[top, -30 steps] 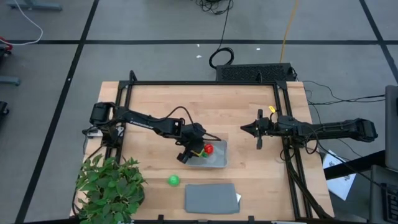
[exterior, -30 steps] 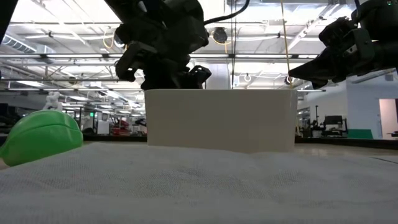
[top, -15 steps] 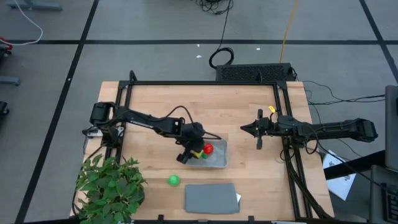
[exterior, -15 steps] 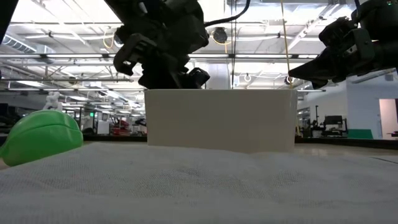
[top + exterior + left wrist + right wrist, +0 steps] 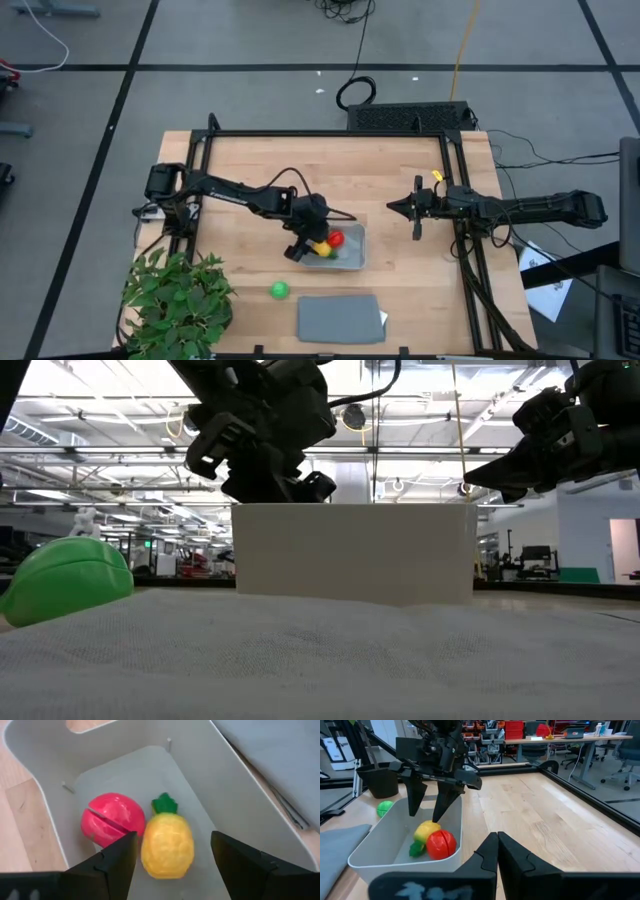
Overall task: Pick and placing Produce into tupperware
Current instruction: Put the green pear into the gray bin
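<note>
The tub (image 5: 240, 805) is a fairly deep grey box with tall sides, sitting mid-table. Inside it lie the red piece (image 5: 112, 818) and the yellow piece (image 5: 167, 842), its green tip against the red one. The left gripper (image 5: 172, 852) hangs over them, fingers spread wide and empty. The green piece (image 5: 279, 290) sits alone on bare wood between the plant (image 5: 180, 298) and the grey slab (image 5: 340, 318). The right gripper (image 5: 416, 208) waits well clear over open table, fingers together
</note>
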